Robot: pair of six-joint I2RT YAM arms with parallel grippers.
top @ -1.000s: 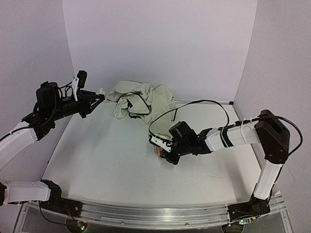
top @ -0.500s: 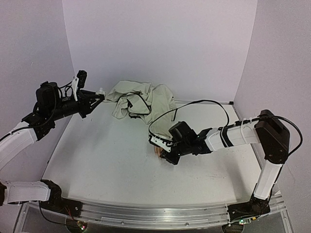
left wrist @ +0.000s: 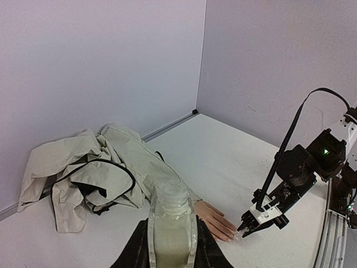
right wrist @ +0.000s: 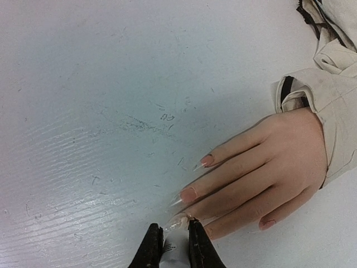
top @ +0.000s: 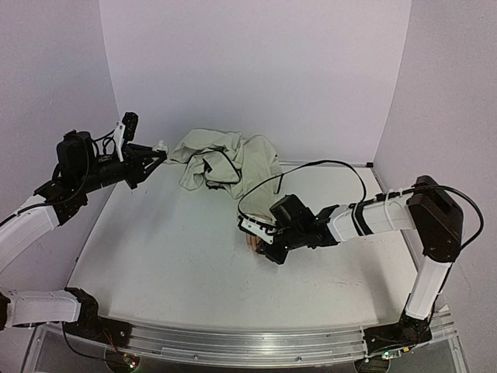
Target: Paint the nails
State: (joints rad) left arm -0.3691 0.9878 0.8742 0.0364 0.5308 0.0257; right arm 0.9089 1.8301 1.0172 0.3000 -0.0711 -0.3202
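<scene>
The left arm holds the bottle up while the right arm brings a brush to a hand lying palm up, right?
No: the mannequin hand lies palm down, nails facing up, as the right wrist view shows. The left gripper holds the bottle, the right gripper a brush at that hand.

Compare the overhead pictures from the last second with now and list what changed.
Nothing visibly changed. The left gripper stays shut on the bottle, raised at the far left. The right gripper stays shut on a white applicator at the mannequin hand's nails.
</scene>
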